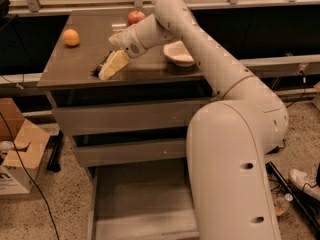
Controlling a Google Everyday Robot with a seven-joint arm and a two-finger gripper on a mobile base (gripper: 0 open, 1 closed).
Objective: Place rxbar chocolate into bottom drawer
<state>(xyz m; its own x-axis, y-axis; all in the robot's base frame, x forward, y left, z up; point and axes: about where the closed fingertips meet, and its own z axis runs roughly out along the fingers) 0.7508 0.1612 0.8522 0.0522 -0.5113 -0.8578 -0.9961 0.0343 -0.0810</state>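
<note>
The rxbar chocolate is a black flat bar lying on the cabinet top near its front edge, mostly covered by my gripper. My gripper is down on the bar, reaching from the right. The bottom drawer is pulled open below, a wide deep tray with nothing showing in it. The two drawers above it are closed.
A white bowl sits on the cabinet top to the right of the gripper. An orange lies at the back left and a red apple at the back. My arm's large body fills the right foreground. A cardboard box stands on the floor left.
</note>
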